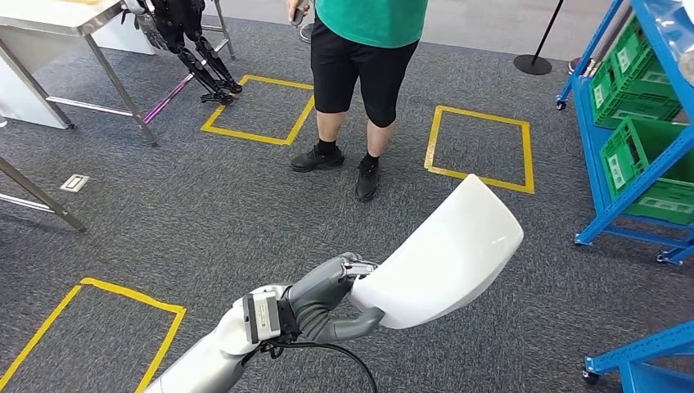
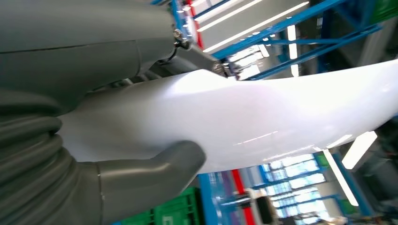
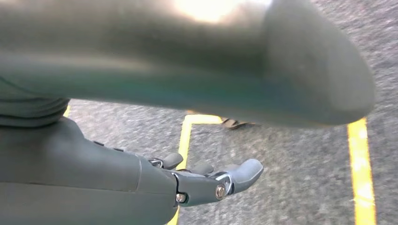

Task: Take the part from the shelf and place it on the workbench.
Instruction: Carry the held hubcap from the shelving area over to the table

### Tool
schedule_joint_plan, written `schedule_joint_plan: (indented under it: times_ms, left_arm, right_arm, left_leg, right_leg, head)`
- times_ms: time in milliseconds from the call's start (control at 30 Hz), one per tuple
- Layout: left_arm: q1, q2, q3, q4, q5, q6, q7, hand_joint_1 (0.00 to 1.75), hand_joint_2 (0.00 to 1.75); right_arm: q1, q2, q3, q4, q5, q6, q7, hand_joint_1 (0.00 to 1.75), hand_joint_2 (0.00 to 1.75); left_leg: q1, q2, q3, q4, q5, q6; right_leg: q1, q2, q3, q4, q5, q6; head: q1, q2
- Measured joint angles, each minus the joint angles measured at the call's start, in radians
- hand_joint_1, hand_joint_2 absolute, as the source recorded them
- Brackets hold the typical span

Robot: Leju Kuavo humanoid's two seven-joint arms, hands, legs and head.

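The part is a smooth white curved shell, held up over the grey carpet in the middle of the head view. My left hand grips its lower end, thumb under the shell and fingers over it. In the left wrist view the part runs across the picture with the thick grey thumb pressed against it. My right hand hangs above the carpet with its fingers apart and nothing in it. A metal workbench stands at the far left.
A person in a green shirt and black shorts stands ahead on the carpet. A blue shelf rack with green crates is at the right. Yellow taped squares mark the floor. Another robot's dark legs stand by the workbench.
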Motion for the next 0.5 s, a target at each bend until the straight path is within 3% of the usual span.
schedule_joint_plan:
  times_ms: [33,100,167,233,267,300,333,400,433,467,500]
  left_arm:
    - [0.001,0.000,0.000,0.000,-0.004,-0.001,0.003,1.75,1.75]
    - [-0.002,-0.003,-0.001,-0.001,-0.010,-0.008,0.010,1.75,1.75]
    - [-0.004,-0.010,-0.005,-0.001,-0.015,-0.017,0.019,1.75,1.75]
    - [-0.001,-0.015,-0.010,-0.001,-0.021,-0.022,0.028,1.75,1.75]
    - [0.002,-0.016,-0.011,-0.001,-0.023,-0.023,0.030,1.75,1.75]
    - [0.003,-0.017,-0.013,-0.001,-0.024,-0.024,0.032,1.75,1.75]
    - [0.004,-0.018,-0.014,-0.001,-0.025,-0.024,0.033,1.75,1.75]
    - [0.003,-0.022,-0.015,-0.001,-0.025,-0.025,0.033,1.75,1.75]
    - [0.003,-0.025,-0.015,-0.002,-0.026,-0.025,0.034,1.75,1.75]
    - [0.003,-0.027,-0.015,-0.002,-0.027,-0.025,0.035,1.75,1.75]
    - [0.002,-0.029,-0.016,-0.004,-0.030,-0.025,0.038,1.75,1.75]
  right_arm:
    - [-0.001,0.000,0.000,0.000,0.000,-0.001,0.002,0.00,0.00]
    - [-0.001,-0.001,0.000,0.000,0.000,-0.002,0.002,0.00,0.00]
    - [0.002,-0.001,-0.001,0.000,-0.001,-0.003,0.000,0.00,0.00]
    - [0.007,-0.003,-0.004,0.000,-0.002,-0.003,-0.001,0.00,0.00]
    - [0.008,-0.003,-0.006,0.000,-0.003,-0.003,-0.002,0.00,0.00]
    - [0.008,-0.003,-0.008,0.000,-0.003,-0.003,-0.002,0.00,0.00]
    - [0.007,-0.004,-0.009,0.000,-0.003,-0.003,-0.002,0.00,0.00]
    - [0.007,-0.004,-0.010,0.000,-0.003,-0.003,-0.003,0.00,0.00]
    - [0.007,-0.004,-0.010,0.000,-0.003,-0.003,-0.003,0.00,0.00]
    - [0.007,-0.004,-0.010,0.000,-0.002,-0.003,-0.004,0.00,0.00]
    - [0.007,-0.005,-0.010,0.000,-0.001,-0.003,-0.004,0.00,0.00]
  left_leg:
    - [0.001,0.001,-0.003,0.000,0.000,-0.006]
    - [0.000,0.041,-0.019,0.031,-0.023,-0.015]
    - [0.000,0.101,-0.068,0.142,-0.087,-0.020]
    - [0.002,0.123,-0.126,0.266,-0.138,-0.025]
    - [0.002,0.127,-0.135,0.287,-0.138,-0.026]
    - [0.002,0.131,-0.123,0.267,-0.119,-0.026]
    - [0.002,0.143,-0.090,0.207,-0.087,-0.024]
    - [-0.003,0.199,-0.016,0.066,-0.034,-0.015]
    - [-0.006,0.218,0.006,0.023,-0.022,-0.008]
    - [-0.009,0.227,0.012,0.006,-0.021,0.000]
    - [-0.011,0.214,0.011,0.006,-0.019,0.006]
  right_leg:
    - [0.000,-0.012,0.001,-0.002,0.002,-0.007]
    - [-0.001,-0.036,0.004,-0.008,0.006,-0.022]
    - [0.001,-0.063,0.005,-0.010,0.005,-0.031]
    - [0.004,-0.094,0.005,-0.010,0.003,-0.034]
    - [0.005,-0.108,0.006,-0.010,0.002,-0.034]
    - [0.005,-0.122,0.007,-0.009,0.001,-0.034]
    - [0.005,-0.135,0.009,-0.009,-0.001,-0.032]
    - [0.009,-0.158,0.016,-0.007,-0.007,-0.025]
    - [0.011,-0.168,0.019,-0.006,-0.010,-0.020]
    - [0.013,-0.178,0.022,-0.006,-0.012,-0.014]
    - [0.013,-0.190,0.026,-0.007,-0.014,-0.008]
  head:
    - [0.000,0.000]
    - [-0.006,0.000]
    - [-0.012,0.000]
    - [-0.014,0.000]
    - [-0.014,0.000]
    - [-0.014,0.000]
    - [-0.015,0.000]
    - [-0.015,0.000]
    - [-0.014,0.000]
    - [-0.014,0.000]
    - [-0.013,0.000]
